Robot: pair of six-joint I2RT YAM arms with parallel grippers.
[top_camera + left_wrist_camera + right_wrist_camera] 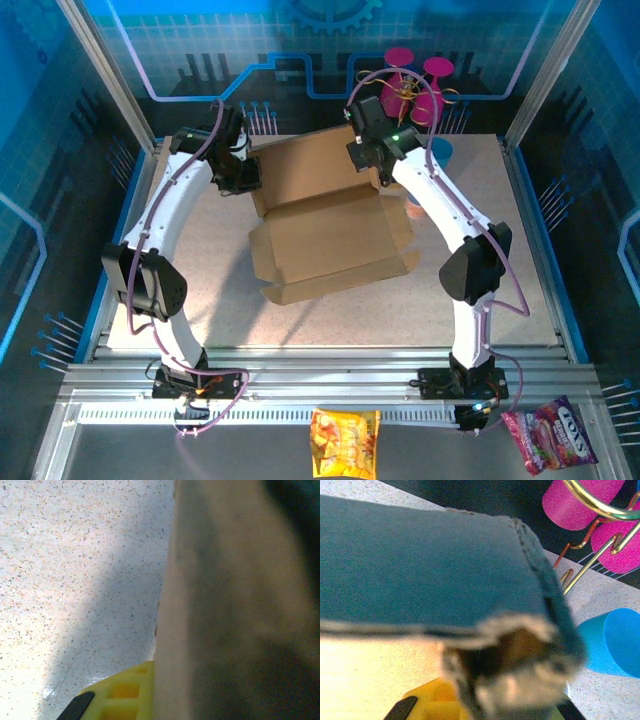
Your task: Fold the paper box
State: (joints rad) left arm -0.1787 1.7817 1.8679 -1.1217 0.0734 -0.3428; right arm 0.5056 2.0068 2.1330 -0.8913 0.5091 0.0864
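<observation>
The paper box (330,225) is a brown cardboard sheet lying mid-table, with its back panel (305,165) raised and side flaps partly turned up. My left gripper (243,178) is shut on the back panel's left edge. In the left wrist view the cardboard (235,605) covers the right half, and one yellow finger (120,695) presses against its edge. My right gripper (377,168) is shut on the panel's right rear corner. In the right wrist view that blurred corner (470,580) sits just above a yellow finger (430,702).
A wire rack with pink cups (415,75) stands at the back behind the right gripper, and a blue cup (441,152) sits close to the right arm. The blue cup (615,642) and pink cups (580,500) also appear in the right wrist view. Two snack packets (345,440) (550,432) lie beyond the near rail.
</observation>
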